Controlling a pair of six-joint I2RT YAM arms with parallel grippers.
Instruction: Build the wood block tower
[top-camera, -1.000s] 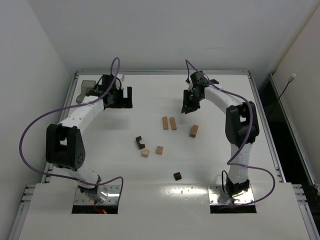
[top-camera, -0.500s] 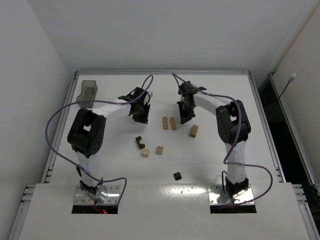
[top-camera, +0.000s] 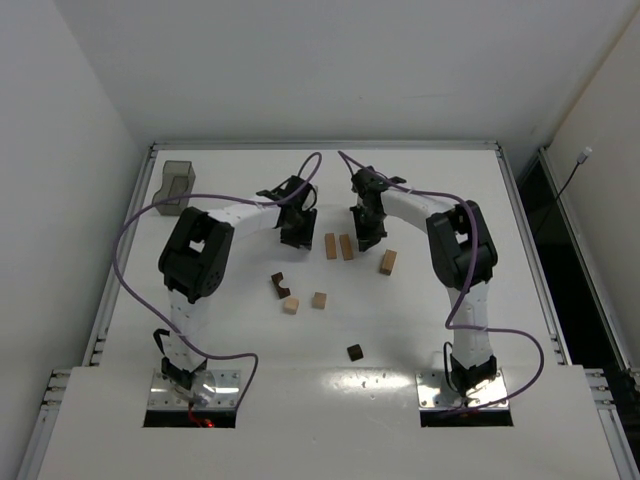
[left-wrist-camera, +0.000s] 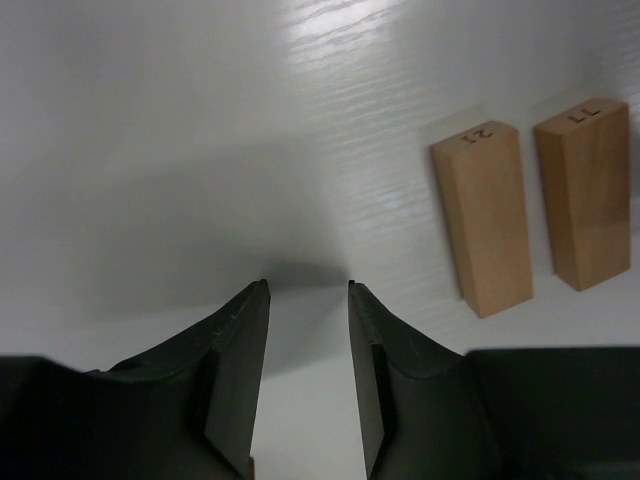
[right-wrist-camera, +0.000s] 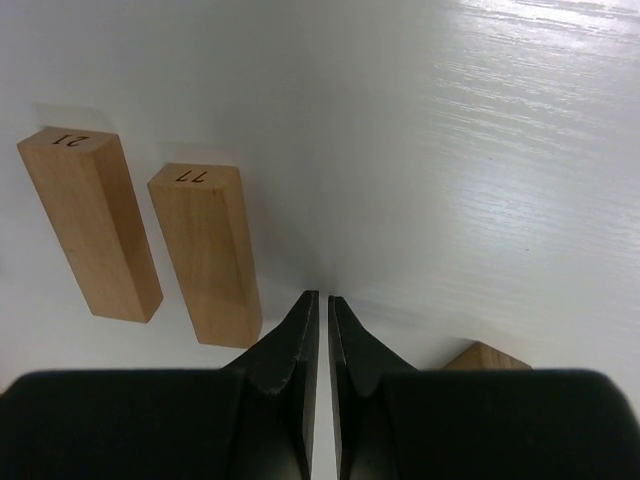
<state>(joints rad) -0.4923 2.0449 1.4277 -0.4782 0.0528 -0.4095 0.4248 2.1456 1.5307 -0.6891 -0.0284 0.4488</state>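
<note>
No wood block tower stands yet. Every block lies loose and flat on the tabletop (top-camera: 400, 320), and none is stacked. My left pincer (left-wrist-camera: 307, 287) hangs low over bare tabletop with a narrow gap between its jaws and nothing in it. My right pincer (right-wrist-camera: 321, 297) is pressed fully closed and is also empty. Between them lie two tan cuboids side by side, close but apart: the block marked 21 (left-wrist-camera: 482, 232) and the neighbour block (left-wrist-camera: 585, 193). A third tan cuboid (top-camera: 388, 262) sits off to my right. Nearer my bases are one tan cube (top-camera: 319, 300), another tan cube (top-camera: 290, 305), a notched dark piece (top-camera: 280, 285) and a dark cube (top-camera: 354, 351). I judge I am bringing both pincers in on either side of the two cuboids, to push them together. Next, both pincers must move inward, low at the table, and push the two cuboids together.
</note>
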